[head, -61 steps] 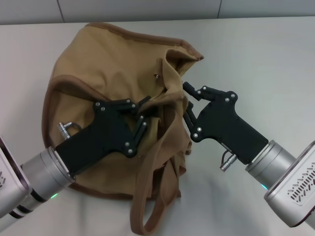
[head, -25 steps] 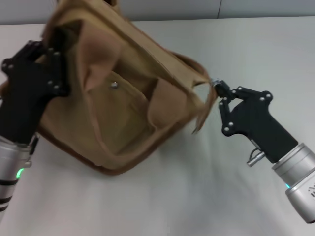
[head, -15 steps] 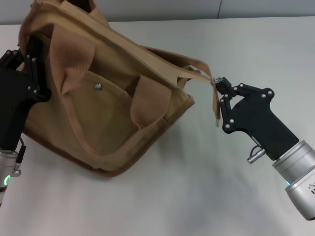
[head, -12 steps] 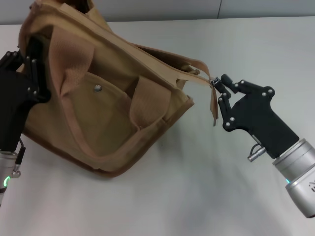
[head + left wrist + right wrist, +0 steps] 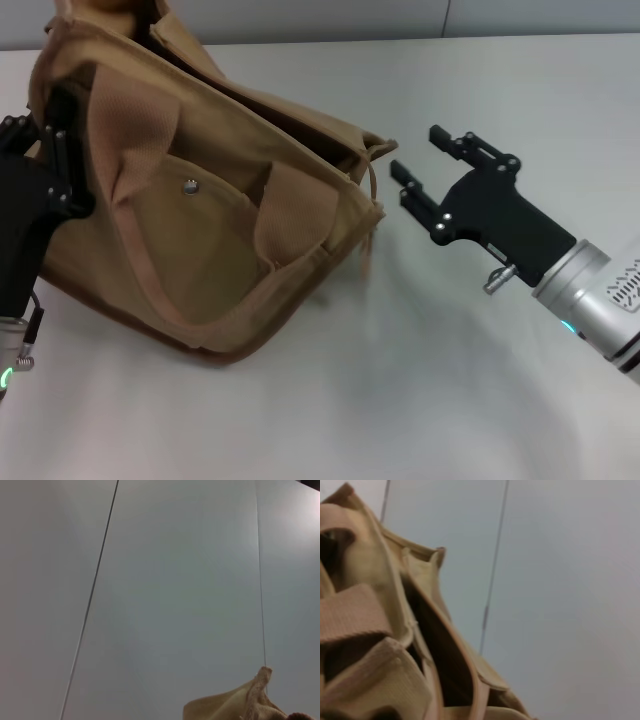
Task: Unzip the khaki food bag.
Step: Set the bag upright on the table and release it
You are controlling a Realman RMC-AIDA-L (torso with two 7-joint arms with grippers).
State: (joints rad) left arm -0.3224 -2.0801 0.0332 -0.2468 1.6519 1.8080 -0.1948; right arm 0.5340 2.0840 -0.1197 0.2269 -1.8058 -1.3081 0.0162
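The khaki food bag (image 5: 200,250) stands tilted on the white table at the left of the head view, front pocket and metal snap (image 5: 190,186) facing me. A dark gap runs along its top. Its end tab (image 5: 368,215) hangs loose at the right corner. My left gripper (image 5: 55,150) is shut on the bag's left end. My right gripper (image 5: 414,150) is open and empty, just right of the bag's right corner, apart from it. The right wrist view looks into the bag's open top (image 5: 440,655). The left wrist view shows only a scrap of the bag's fabric (image 5: 235,705).
The white table (image 5: 420,380) stretches in front and to the right of the bag. A grey panelled wall (image 5: 330,18) runs along its far edge. A looped strap handle (image 5: 290,215) lies over the bag's front.
My right gripper has let go of the bag's end tab, opened and drawn a little away. The tab has dropped against the bag's corner. My left gripper still holds the left end.
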